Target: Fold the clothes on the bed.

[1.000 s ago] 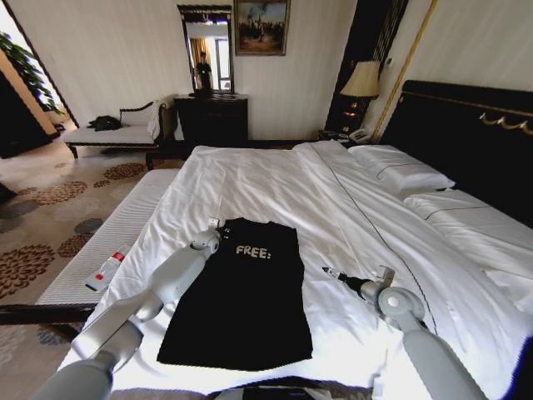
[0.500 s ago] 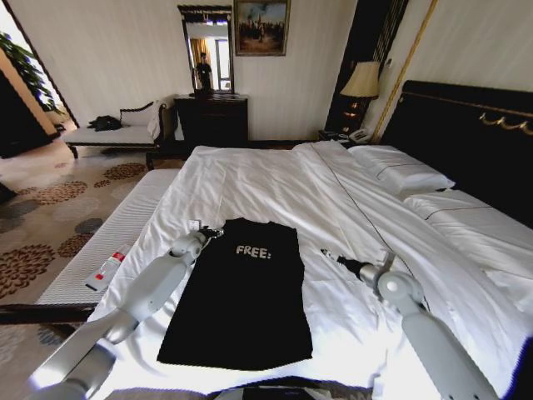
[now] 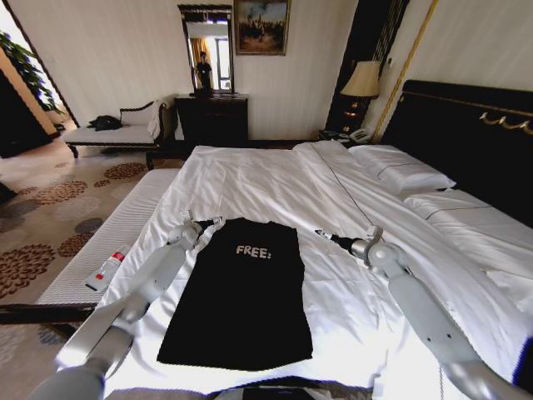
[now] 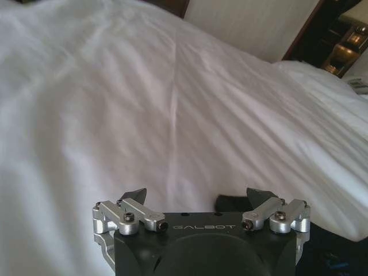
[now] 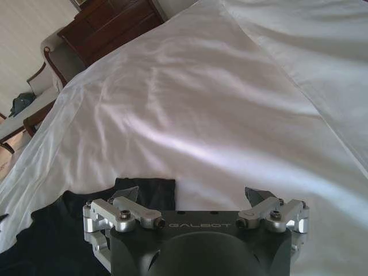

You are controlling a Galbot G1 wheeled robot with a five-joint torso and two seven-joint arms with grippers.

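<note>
The clothes, a black T-shirt with white "FREE!" lettering, lie flat on the white bed. My left gripper hovers at the shirt's far left corner. In the left wrist view it is open over white duvet, with a bit of black fabric just below its fingers. My right gripper is over the duvet, a little to the right of the shirt's far right corner. It is open too, with the shirt's edge beside one finger. Neither holds anything.
Pillows and a dark headboard lie to the right. A padded bench on the bed's left side carries a white and red bottle. A chaise, a dresser and a lamp stand by the far wall.
My right gripper has reached farther across the bed, up to the level of the shirt's far edge. My left gripper has shifted slightly outward and forward, to the shirt's far left corner.
</note>
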